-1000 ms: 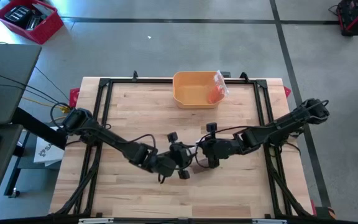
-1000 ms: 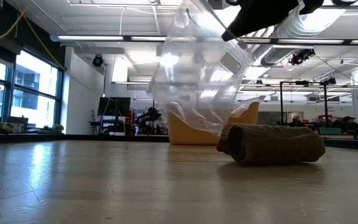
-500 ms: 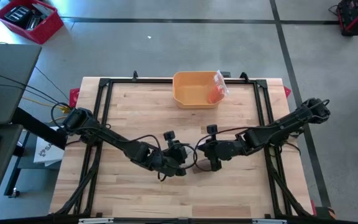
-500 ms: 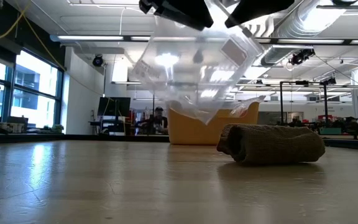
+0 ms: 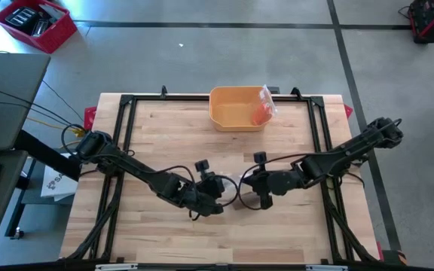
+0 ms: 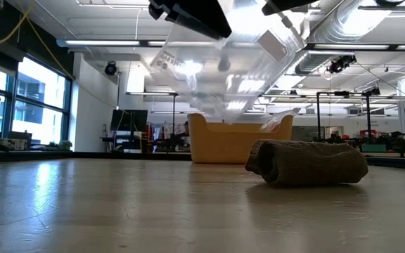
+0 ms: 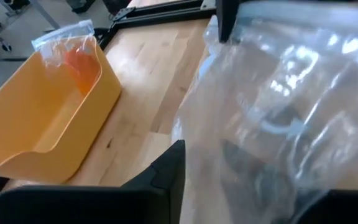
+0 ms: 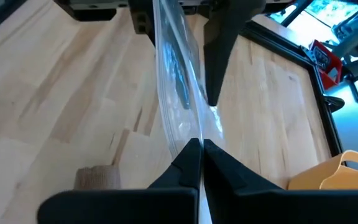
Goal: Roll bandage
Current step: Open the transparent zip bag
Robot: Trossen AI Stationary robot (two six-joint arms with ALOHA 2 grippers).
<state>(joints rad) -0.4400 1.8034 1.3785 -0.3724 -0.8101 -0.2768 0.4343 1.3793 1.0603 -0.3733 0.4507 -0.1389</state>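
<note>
Overhead, I had both arms reaching in toward the middle of the wooden table [image 5: 164,241], their grippers close together near its centre. My right gripper [image 8: 201,152] was pinched fully shut on the edge of a clear plastic bag [image 6: 223,63], the film caught flat between its two dark fingertips. My left gripper [image 5: 215,197] was at the opposite side of that same bag; one dark finger [image 7: 160,177] sat against the plastic, but I could not tell from any view whether its jaws had actually closed on the film or only stood around it. From table height the bag hung in the air between the two grippers, clear of the surface, and it looked slack and creased.

The rolled bandage [image 6: 308,163] lay on the tabletop by itself, a tan-brown cylinder resting on its side, below the bag and touched by neither gripper. I caught one end of it in the right wrist view as well [image 8: 95,177].

Toward the far edge of the table sat a yellow bin [image 5: 236,109], well apart from the grippers, with a second small bag holding something orange [image 5: 262,109] tucked against its right wall.
</note>
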